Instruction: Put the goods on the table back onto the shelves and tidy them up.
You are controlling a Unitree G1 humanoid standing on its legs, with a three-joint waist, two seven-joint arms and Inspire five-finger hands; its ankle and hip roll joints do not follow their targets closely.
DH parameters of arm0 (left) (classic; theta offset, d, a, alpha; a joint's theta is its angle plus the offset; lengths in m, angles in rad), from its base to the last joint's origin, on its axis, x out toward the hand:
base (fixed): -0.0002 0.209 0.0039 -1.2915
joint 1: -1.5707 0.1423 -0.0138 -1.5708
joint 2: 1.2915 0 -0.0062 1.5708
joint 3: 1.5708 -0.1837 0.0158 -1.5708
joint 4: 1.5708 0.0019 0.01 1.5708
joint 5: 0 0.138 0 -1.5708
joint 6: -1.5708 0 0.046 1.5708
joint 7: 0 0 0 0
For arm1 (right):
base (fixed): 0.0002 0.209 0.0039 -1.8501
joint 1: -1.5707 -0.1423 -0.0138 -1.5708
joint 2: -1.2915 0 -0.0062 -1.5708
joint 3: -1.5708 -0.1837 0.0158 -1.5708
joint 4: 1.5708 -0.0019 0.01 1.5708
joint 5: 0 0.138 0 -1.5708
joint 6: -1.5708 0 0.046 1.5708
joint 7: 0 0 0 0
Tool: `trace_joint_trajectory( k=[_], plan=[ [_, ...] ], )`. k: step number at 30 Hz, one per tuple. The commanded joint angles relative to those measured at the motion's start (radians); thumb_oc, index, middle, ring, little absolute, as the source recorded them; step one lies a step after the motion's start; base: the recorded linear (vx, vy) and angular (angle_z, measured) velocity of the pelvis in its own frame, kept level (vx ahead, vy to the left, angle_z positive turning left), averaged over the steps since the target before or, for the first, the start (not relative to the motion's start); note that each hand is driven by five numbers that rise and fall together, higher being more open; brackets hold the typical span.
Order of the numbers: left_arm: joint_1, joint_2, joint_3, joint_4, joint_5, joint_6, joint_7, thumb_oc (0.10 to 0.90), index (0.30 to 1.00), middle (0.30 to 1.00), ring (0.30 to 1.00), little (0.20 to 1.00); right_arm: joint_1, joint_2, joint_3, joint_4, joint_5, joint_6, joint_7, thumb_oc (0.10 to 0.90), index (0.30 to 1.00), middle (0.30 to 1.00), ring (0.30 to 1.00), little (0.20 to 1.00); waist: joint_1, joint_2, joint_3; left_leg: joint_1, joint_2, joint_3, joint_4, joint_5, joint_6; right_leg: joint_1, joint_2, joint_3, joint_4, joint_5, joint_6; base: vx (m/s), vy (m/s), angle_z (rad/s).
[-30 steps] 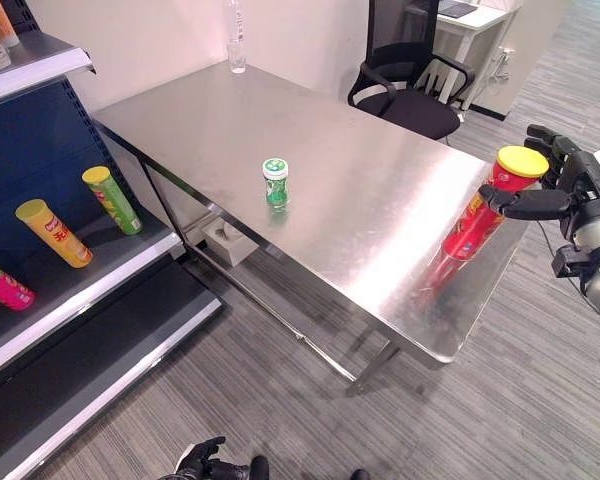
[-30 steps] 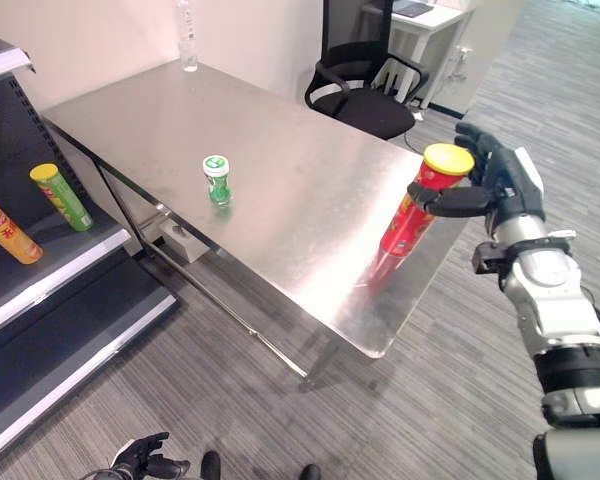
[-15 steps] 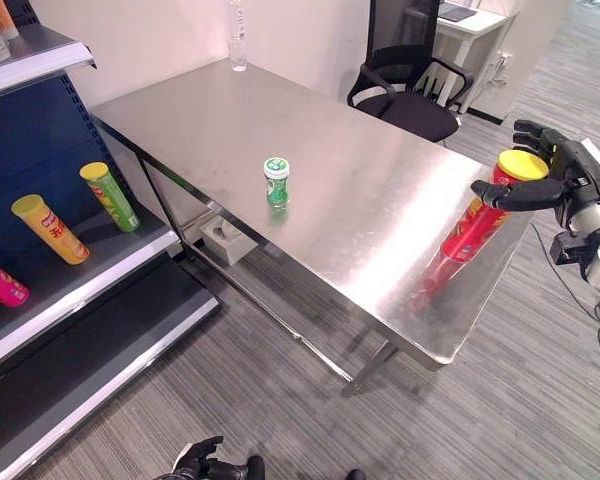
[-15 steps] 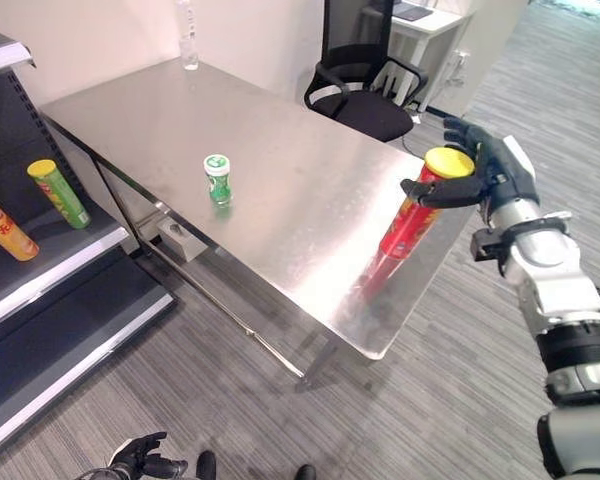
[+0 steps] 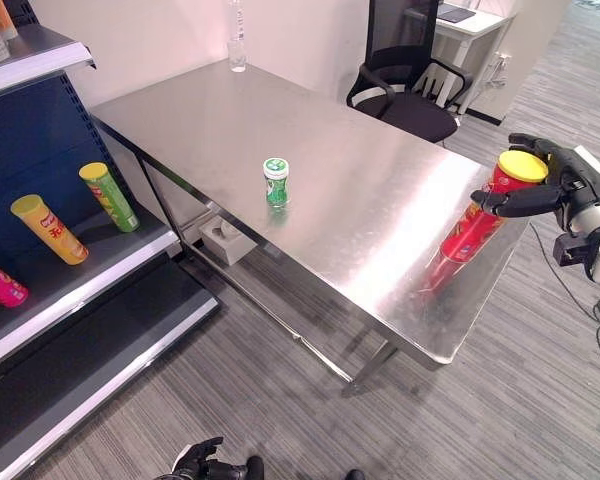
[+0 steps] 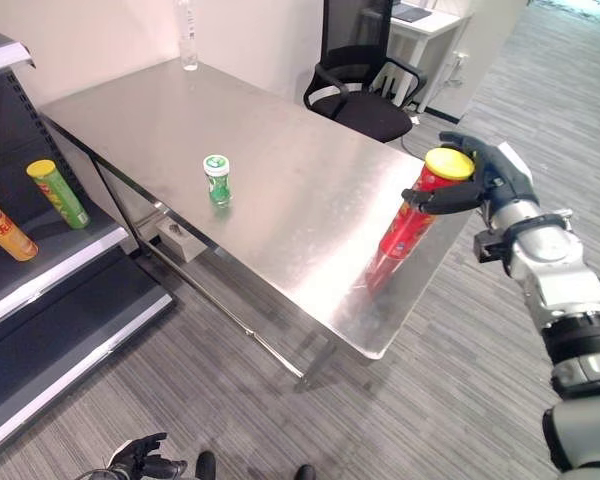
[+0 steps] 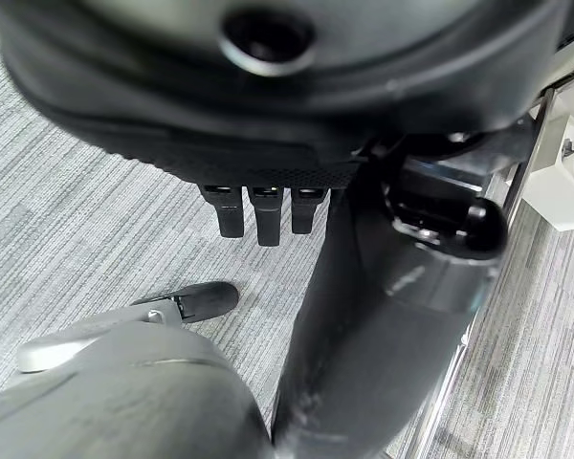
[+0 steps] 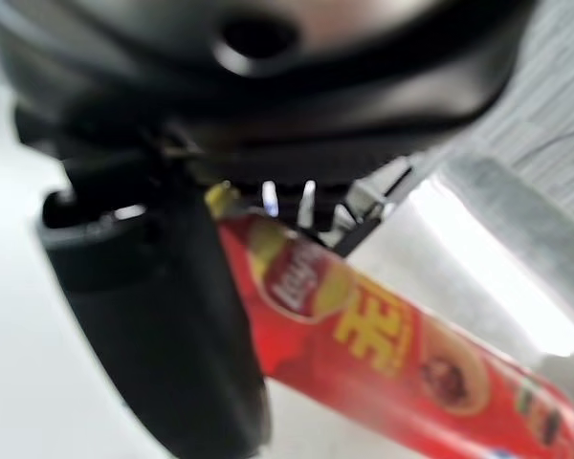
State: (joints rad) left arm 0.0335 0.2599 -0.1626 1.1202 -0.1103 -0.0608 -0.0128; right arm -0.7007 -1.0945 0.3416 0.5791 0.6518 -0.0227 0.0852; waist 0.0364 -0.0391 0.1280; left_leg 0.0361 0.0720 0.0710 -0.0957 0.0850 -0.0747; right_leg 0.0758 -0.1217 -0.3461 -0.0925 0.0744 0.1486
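A tall red chip can point(image 5: 478, 217) with a yellow lid stands upright at the right edge of the steel table point(image 5: 360, 240). My right hand point(image 5: 563, 182) is wrapped round its top: the thumb lies across the front just under the lid and the fingers curl behind it. The right wrist view shows the red can point(image 8: 383, 335) between thumb and fingers. A small green can point(image 5: 275, 181) stands upright in the middle of the table. My left hand point(image 5: 202, 462) hangs low near the floor, fingers relaxed, holding nothing.
On the left, a shelf unit point(image 5: 100, 275) holds a green chip can point(image 5: 108, 197), a yellow one point(image 5: 50, 230) and a pink one point(image 5: 0, 283), all standing upright. A clear bottle point(image 5: 237, 40) stands at the table's far edge. A black office chair point(image 5: 405, 95) is behind the table.
My right hand has barely moved at the red can's top and its fingers have curled no further round the lid. The can and the green can have stayed in place.
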Motion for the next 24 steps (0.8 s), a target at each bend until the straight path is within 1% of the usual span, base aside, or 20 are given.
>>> trace_joint_trajectory(
  k=[1,4,5,6,7,8,19,22,24],
  plan=[
    [-0.016,0.049,-0.081,0.045,0.010,-0.012,-0.006,0.800,0.900,0.900,0.900,0.900,-0.166,-0.096,0.030,-0.005,0.027,-0.047,0.001,0.800,0.900,0.900,0.900,0.900,0.028,-0.046,-0.046,0.053,0.021,0.066,0.008,-0.127,-0.072,0.016,-0.011,0.015,0.005,-0.065,0.077,0.00,0.000,0.00],
    [-0.016,0.049,-0.084,0.043,0.009,-0.011,-0.008,0.800,0.900,0.900,0.900,0.900,-0.168,-0.090,0.038,0.005,0.029,-0.043,0.005,0.800,0.900,0.900,0.900,0.900,0.029,-0.046,-0.045,0.052,0.021,0.066,0.008,-0.126,-0.072,0.015,-0.011,0.015,0.005,-0.064,0.077,0.00,0.000,0.00],
    [-0.017,0.049,-0.083,0.043,0.008,-0.011,-0.007,0.800,0.900,0.900,0.900,0.900,-0.170,-0.087,0.041,0.005,0.029,-0.042,0.005,0.776,0.865,0.865,0.865,0.865,0.029,-0.046,-0.045,0.052,0.021,0.066,0.008,-0.126,-0.072,0.015,-0.010,0.016,0.005,-0.064,0.077,0.00,0.000,0.00],
    [-0.019,0.050,-0.084,0.042,0.008,-0.011,-0.007,0.800,0.900,0.900,0.900,0.900,-0.173,-0.084,0.043,0.006,0.029,-0.041,0.003,0.596,0.594,0.594,0.594,0.594,0.029,-0.046,-0.045,0.052,0.021,0.067,0.008,-0.125,-0.072,0.014,-0.011,0.016,0.005,-0.064,0.077,0.00,0.000,0.00],
    [-0.020,0.049,-0.085,0.042,0.008,-0.010,-0.006,0.800,0.900,0.900,0.900,0.900,-0.173,-0.080,0.042,0.006,0.028,-0.040,0.001,0.477,0.415,0.415,0.415,0.415,0.029,-0.045,-0.044,0.052,0.021,0.066,0.008,-0.125,-0.072,0.014,-0.010,0.016,0.005,-0.064,0.077,0.00,0.000,0.00],
    [-0.019,0.049,-0.085,0.041,0.007,-0.009,-0.005,0.800,0.900,0.900,0.900,0.900,-0.174,-0.074,0.041,0.007,0.026,-0.040,-0.002,0.400,0.300,0.300,0.300,0.300,0.029,-0.046,-0.044,0.051,0.020,0.066,0.008,-0.125,-0.071,0.013,-0.010,0.016,0.005,-0.063,0.077,0.00,0.000,0.00],
    [-0.019,0.050,-0.081,0.039,0.007,-0.007,-0.002,0.800,0.900,0.900,0.900,0.900,-0.164,-0.074,0.038,-0.001,0.011,-0.036,-0.004,0.400,0.300,0.300,0.300,0.300,0.030,-0.046,-0.040,0.050,0.019,0.065,0.008,-0.124,-0.070,0.014,-0.012,0.015,0.005,-0.063,0.078,0.00,0.000,0.00],
    [-0.019,0.050,-0.079,0.037,0.003,-0.007,-0.002,0.800,0.900,0.900,0.900,0.900,-0.150,-0.073,0.026,-0.010,0.013,-0.039,-0.006,0.400,0.300,0.300,0.300,0.300,0.029,-0.045,-0.040,0.051,0.019,0.066,0.008,-0.124,-0.070,0.014,-0.012,0.013,0.005,-0.062,0.078,0.00,0.000,0.00],
    [-0.020,0.049,-0.072,0.034,-0.001,-0.007,0.001,0.800,0.900,0.900,0.900,0.900,-0.127,-0.059,-0.003,-0.047,0.028,-0.048,-0.012,0.400,0.300,0.300,0.300,0.300,0.029,-0.044,-0.038,0.050,0.019,0.063,0.008,-0.124,-0.069,0.015,-0.013,0.013,0.005,-0.062,0.079,0.00,0.000,0.00]
  ],
)
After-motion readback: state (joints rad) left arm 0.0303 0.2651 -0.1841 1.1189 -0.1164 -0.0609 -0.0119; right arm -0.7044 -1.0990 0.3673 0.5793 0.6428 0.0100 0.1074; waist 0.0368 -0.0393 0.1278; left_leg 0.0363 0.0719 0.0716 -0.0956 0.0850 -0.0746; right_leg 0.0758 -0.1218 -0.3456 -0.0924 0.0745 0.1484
